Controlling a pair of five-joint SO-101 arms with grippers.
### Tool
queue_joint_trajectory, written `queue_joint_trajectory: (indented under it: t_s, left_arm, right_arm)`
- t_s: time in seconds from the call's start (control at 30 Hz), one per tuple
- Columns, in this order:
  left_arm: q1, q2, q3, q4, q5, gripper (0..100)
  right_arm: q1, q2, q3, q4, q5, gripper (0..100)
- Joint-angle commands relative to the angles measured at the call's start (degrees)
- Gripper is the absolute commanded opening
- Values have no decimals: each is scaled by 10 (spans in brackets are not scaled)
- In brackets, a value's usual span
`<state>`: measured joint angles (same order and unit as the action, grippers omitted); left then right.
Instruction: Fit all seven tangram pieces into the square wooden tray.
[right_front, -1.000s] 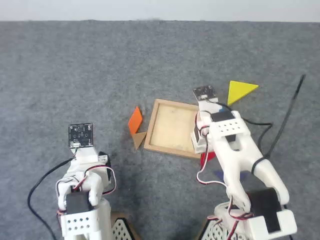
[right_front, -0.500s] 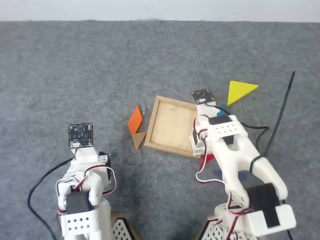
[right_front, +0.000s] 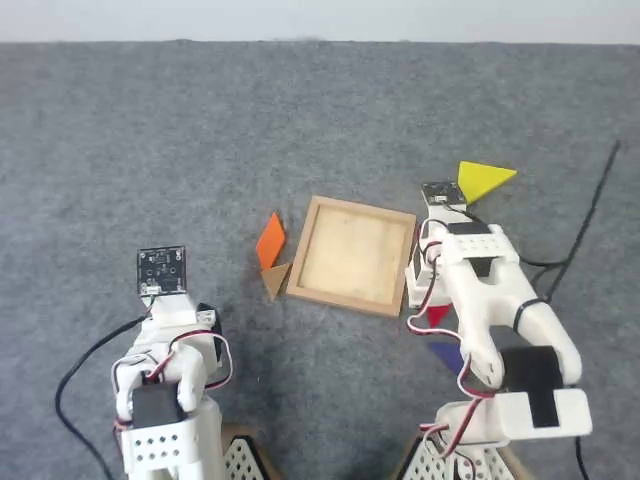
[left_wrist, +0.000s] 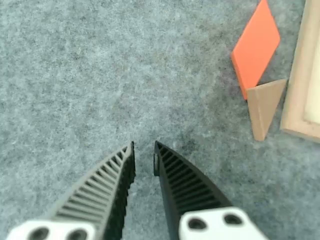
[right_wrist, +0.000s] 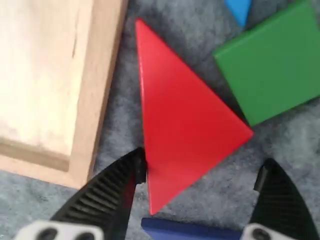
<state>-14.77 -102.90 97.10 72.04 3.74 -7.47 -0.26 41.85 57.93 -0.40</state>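
Two tools: right tool (right_wrist: 202, 165) gapes astride the red triangle (right_wrist: 180, 125), dark blue piece (right_wrist: 185, 231) cut off; left tool (left_wrist: 144, 145) barely parted

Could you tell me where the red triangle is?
In the right wrist view the red triangle lies between the wooden tray and the green square, with the right gripper open over it.

The table (right_front: 150, 120) is overlooked steeply from above by the fixed high camera. It is viewed at close range along the left gripper (left_wrist: 144, 147) and the right gripper (right_wrist: 200, 172) by the wrist cameras. The wooden tray (right_front: 345, 303) is shared by all three views.
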Motion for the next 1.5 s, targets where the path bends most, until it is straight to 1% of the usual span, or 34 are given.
queue_joint_trajectory:
  t_s: [0.0,0.1,0.13,0.3,0.47,0.83,1.23,1.4,1.47]
  left_arm:
    - [-2,-11,-7,3,5,57]
    - [-2,-11,-7,3,5,57]
    - [-2,-11,-7,3,5,57]
    - [-2,-11,-7,3,5,57]
    - [-2,-11,-7,3,5,57]
    - [-2,-11,-7,3,5,57]
    - [-2,-11,-7,3,5,57]
    - [-2,-11,-7,3,5,57]
    - [-2,-11,-7,3,5,57]
  right_arm:
    - [2,2,-7,0,20,346]
    - [-17,2,-12,0,101,347]
    - [-21,6,-12,0,118,347]
    - [-20,8,-9,0,108,332]
    - [-22,8,-9,-6,110,233]
    - [-20,-9,-8,-1,108,235]
    - [-20,-160,40,2,113,236]
    - [-20,-138,34,-27,115,239]
    - [-20,-114,25,-29,116,258]
